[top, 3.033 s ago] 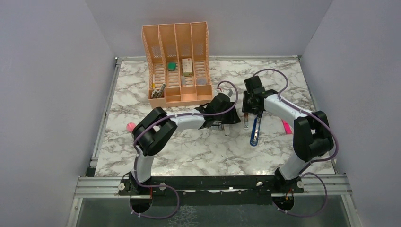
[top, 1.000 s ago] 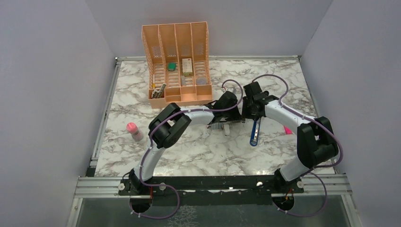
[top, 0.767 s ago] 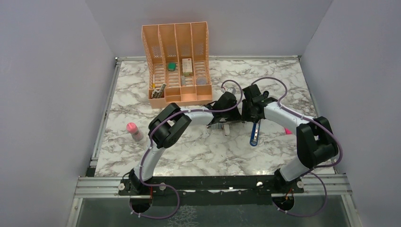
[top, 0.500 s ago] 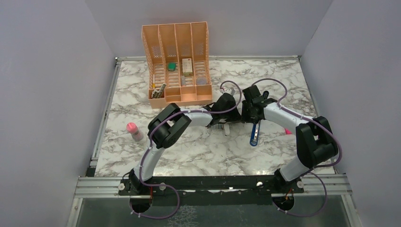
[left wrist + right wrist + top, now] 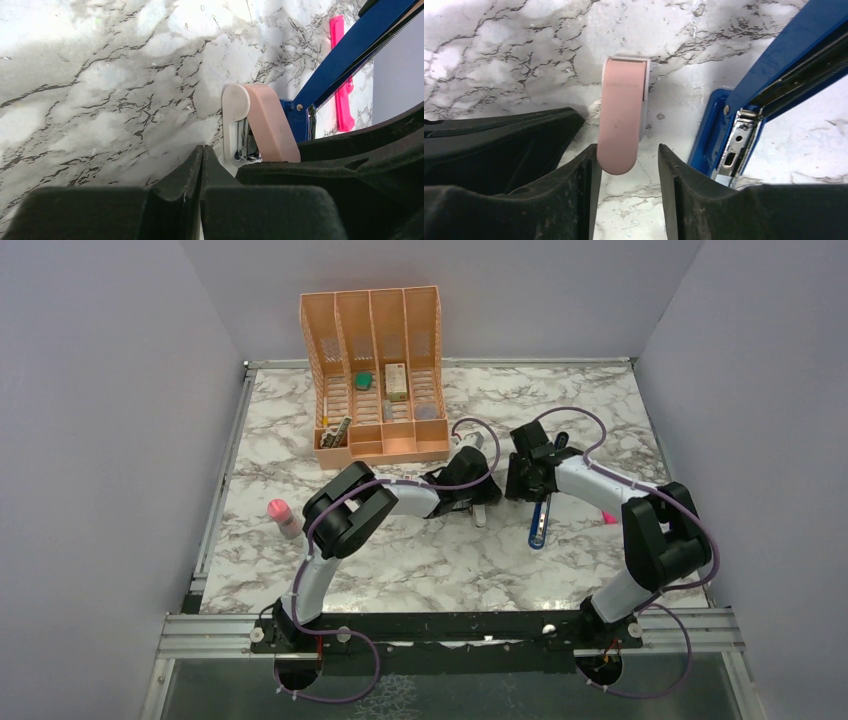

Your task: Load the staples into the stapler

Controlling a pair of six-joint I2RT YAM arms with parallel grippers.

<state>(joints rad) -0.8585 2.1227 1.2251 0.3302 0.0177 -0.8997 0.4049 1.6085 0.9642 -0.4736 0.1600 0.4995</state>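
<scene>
The blue stapler point(image 5: 538, 523) lies swung open on the marble table, its silver channel point(image 5: 737, 144) bared; the left wrist view also shows the stapler point(image 5: 350, 50). A small pinkish-tan and white piece point(image 5: 622, 112) lies just left of it, and the same piece point(image 5: 260, 125) shows in the left wrist view. My right gripper point(image 5: 629, 161) is open, its fingers either side of that piece's rounded near end. My left gripper point(image 5: 201, 159) is shut with nothing between its fingers, low beside the same piece. The staples are out of view.
A peach desk organizer point(image 5: 375, 370) with small items stands at the back. A pink marker point(image 5: 605, 510) lies right of the stapler, under my right arm. A pink-capped bottle point(image 5: 283, 516) lies at the left. Both grippers crowd the table's middle.
My right gripper's jaws have spread apart around the pinkish-tan piece. The left arm has drawn back slightly to the left, jaws now shut.
</scene>
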